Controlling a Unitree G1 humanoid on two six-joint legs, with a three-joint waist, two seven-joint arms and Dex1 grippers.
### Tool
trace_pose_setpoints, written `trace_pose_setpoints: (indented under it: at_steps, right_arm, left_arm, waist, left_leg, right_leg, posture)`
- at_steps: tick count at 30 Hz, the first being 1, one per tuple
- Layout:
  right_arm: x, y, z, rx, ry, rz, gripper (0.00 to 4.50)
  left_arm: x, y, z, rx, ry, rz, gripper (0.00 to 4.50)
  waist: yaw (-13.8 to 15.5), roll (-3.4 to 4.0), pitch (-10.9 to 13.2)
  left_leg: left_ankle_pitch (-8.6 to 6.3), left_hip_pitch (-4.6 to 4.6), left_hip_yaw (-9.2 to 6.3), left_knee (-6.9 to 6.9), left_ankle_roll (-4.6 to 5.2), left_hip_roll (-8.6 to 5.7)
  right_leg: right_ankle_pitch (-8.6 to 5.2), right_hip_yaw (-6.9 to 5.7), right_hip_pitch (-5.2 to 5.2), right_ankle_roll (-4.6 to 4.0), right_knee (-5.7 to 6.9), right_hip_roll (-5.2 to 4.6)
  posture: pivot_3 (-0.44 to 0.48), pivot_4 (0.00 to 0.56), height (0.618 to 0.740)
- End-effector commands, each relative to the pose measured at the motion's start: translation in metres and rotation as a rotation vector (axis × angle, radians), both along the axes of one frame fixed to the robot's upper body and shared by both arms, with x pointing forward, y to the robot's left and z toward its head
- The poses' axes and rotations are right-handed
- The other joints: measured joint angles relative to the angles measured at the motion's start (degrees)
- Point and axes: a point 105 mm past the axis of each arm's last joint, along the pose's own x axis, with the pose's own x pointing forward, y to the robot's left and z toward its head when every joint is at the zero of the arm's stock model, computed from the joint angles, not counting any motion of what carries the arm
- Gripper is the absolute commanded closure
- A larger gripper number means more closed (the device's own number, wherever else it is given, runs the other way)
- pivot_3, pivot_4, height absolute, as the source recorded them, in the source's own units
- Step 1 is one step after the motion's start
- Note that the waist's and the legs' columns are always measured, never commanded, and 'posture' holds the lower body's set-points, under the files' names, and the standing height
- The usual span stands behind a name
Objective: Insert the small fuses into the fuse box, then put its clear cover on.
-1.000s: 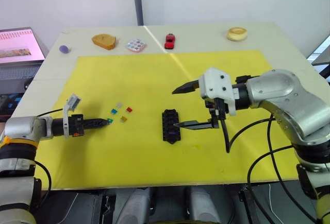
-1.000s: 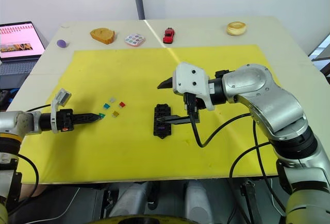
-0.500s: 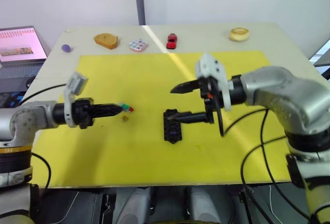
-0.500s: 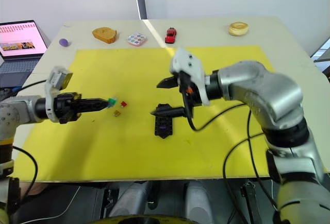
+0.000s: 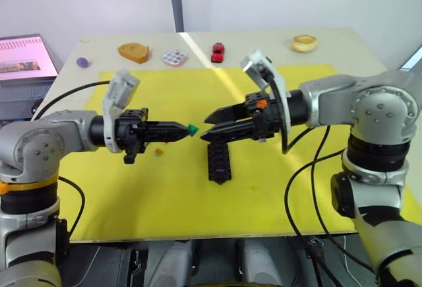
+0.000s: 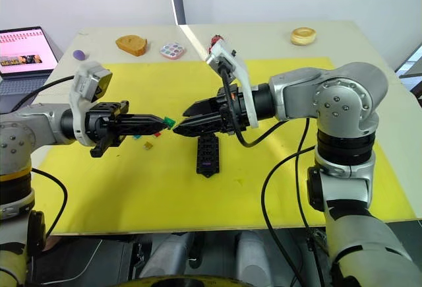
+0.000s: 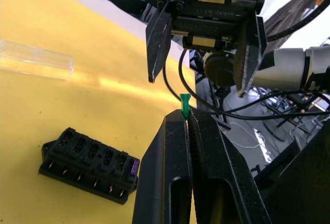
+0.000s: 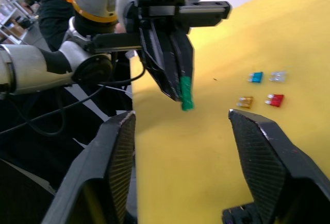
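My left gripper [image 5: 186, 128] hangs above the yellow mat [image 5: 264, 188], shut on a green fuse [image 5: 192, 128] that sticks out past its fingertips [image 7: 183, 123]. My right gripper [image 5: 204, 130] faces it tip to tip, open, its two fingers [image 7: 157, 44] set either side of the green fuse [image 8: 186, 94] without touching it. Below them on the mat lies the black fuse box [image 5: 219, 161], with a purple fuse [image 7: 134, 167] in an end slot. Teal [image 8: 255, 76], grey [image 8: 277, 75], amber [image 8: 245, 101] and red [image 8: 275, 100] fuses lie loose on the mat. The clear cover [image 7: 36, 59] lies flat beyond the box.
Along the table's far edge sit a wooden piece [image 5: 133, 52], a pastel tile [image 5: 174, 57], a red toy car [image 5: 217, 52], a tan ring [image 5: 303, 42] and a small purple lump [image 5: 82, 62]. A laptop [image 5: 23, 59] stands off the left side. A person [image 8: 51, 7] is behind my left arm.
My left gripper has lifted the green fuse off the mat and carried it right, over the box. My right gripper has swung round to face it, fingers still apart.
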Motion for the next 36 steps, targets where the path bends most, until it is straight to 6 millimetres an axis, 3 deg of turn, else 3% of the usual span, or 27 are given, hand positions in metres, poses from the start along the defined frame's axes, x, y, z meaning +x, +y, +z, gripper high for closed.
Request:
trace_pose_setpoints:
  at_steps: [1,3,5,9,29,33,36]
  right_arm:
    - [-0.0037,0.0019,0.0116,0.031,-0.031,0.014,1.22]
    - [-0.0047,0.0036,0.0109,0.029,-0.030,0.019,1.22]
    - [-0.0064,0.0049,0.0112,0.035,-0.023,0.032,1.68]
    - [-0.0055,0.0061,0.0120,0.038,-0.018,0.028,3.44]
    - [-0.0092,0.0099,0.0079,0.022,0.004,0.054,3.44]
    - [-0.0094,0.0104,0.0084,0.023,0.002,0.056,4.45]
    - [-0.0098,0.0111,0.0090,0.024,0.002,0.059,4.45]
  left_arm:
    - [-0.0026,-0.0011,0.0078,-0.008,-0.040,-0.017,4.50]
    - [-0.0032,-0.0011,0.0092,-0.014,-0.040,-0.021,4.50]
    - [-0.0038,-0.0010,0.0105,-0.019,-0.040,-0.025,4.50]
    - [-0.0047,-0.0002,0.0100,-0.021,-0.040,-0.026,4.50]
    - [-0.0082,-0.0002,0.0096,-0.035,-0.035,-0.018,4.50]
    - [-0.0085,-0.0003,0.0080,-0.034,-0.033,-0.016,4.50]
    - [-0.0083,-0.0009,0.0069,-0.033,-0.034,-0.013,4.50]
  waist:
    - [0.04,0.00,0.00]
    - [0.11,0.00,0.00]
    - [0.11,0.00,0.00]
    - [-0.03,0.00,0.00]
    - [-0.01,0.00,0.00]
    - [0.00,0.00,0.00]
    - [-0.01,0.00,0.00]
  left_leg:
    - [0.00,0.00,0.00,0.00,0.00,0.00]
    - [0.01,0.00,0.00,0.01,-0.01,0.00]
    - [0.00,0.00,0.00,0.01,0.00,-0.01]
    - [0.00,0.00,0.00,0.00,0.01,0.00]
    - [-0.01,0.00,0.00,0.00,0.02,0.00]
    - [-0.01,0.00,0.00,0.00,0.02,0.00]
    - [-0.01,0.00,0.00,-0.01,0.02,0.00]
  right_leg:
    - [0.00,0.00,0.00,0.00,0.00,0.00]
    - [0.00,0.00,0.01,0.00,0.00,0.00]
    - [0.00,0.00,0.01,0.00,0.00,0.00]
    - [0.00,0.00,0.00,0.00,0.00,0.00]
    - [0.00,0.00,0.00,0.00,-0.01,0.00]
    - [0.00,0.00,0.00,0.00,-0.01,0.00]
    - [0.00,0.00,-0.01,0.00,-0.01,0.00]
  posture:
    - [0.000,0.150,0.740]
    - [0.000,0.150,0.740]
    - [0.000,0.150,0.740]
    - [0.000,0.150,0.740]
    - [0.000,0.150,0.740]
    - [0.000,0.150,0.740]
    - [0.000,0.150,0.740]
